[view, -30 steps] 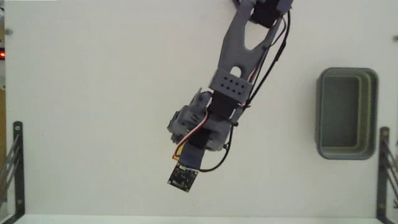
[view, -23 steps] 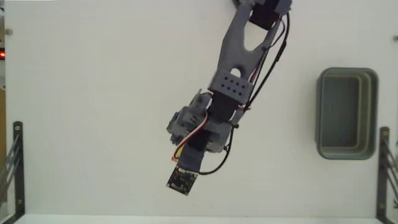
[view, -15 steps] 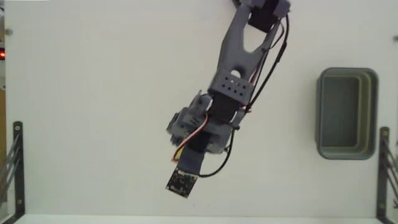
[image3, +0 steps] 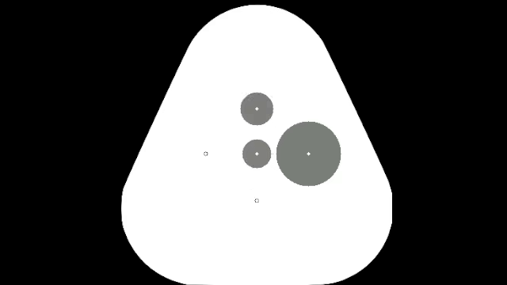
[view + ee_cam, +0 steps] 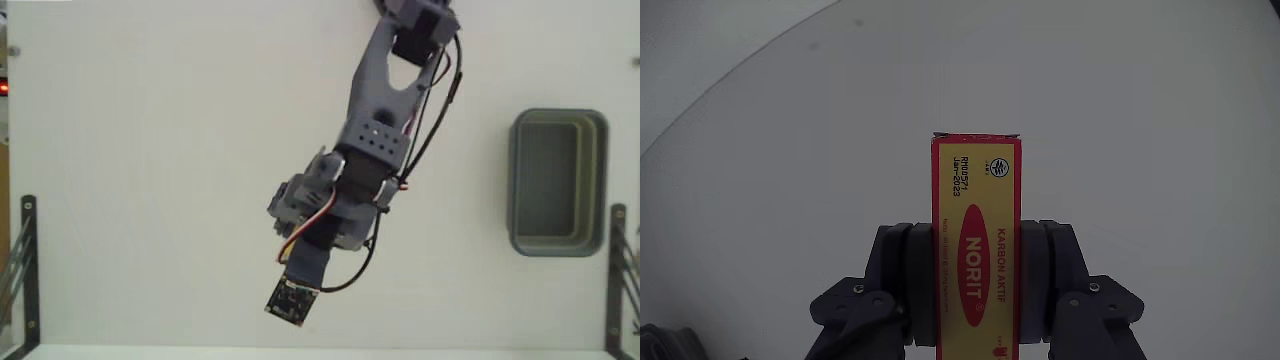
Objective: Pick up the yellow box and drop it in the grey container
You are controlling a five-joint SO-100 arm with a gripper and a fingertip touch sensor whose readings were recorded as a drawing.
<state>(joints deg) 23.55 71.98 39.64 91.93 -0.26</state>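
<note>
In the wrist view the yellow box (image 5: 976, 190), edged in red with a red oval mark, stands lengthwise between the two dark fingers (image 5: 905, 270) over the white table. My gripper (image 5: 976, 240) is shut on its lower half. In the fixed view the arm (image 5: 375, 120) reaches from the top edge down to the lower middle, and its wrist covers both the box and the fingers. The grey container (image 5: 558, 246) sits empty at the right side of the table, far from the gripper.
Black metal brackets stand at the table's left edge (image 5: 25, 270) and right edge (image 5: 618, 270). The wrist camera board (image 5: 289, 300) hangs near the table's front edge. White tabletop lies between the arm and the container.
The arm has lifted the gripper slightly, straight up, and in the fixed view the wrist camera board has moved a little lower in the picture. The container has not moved.
</note>
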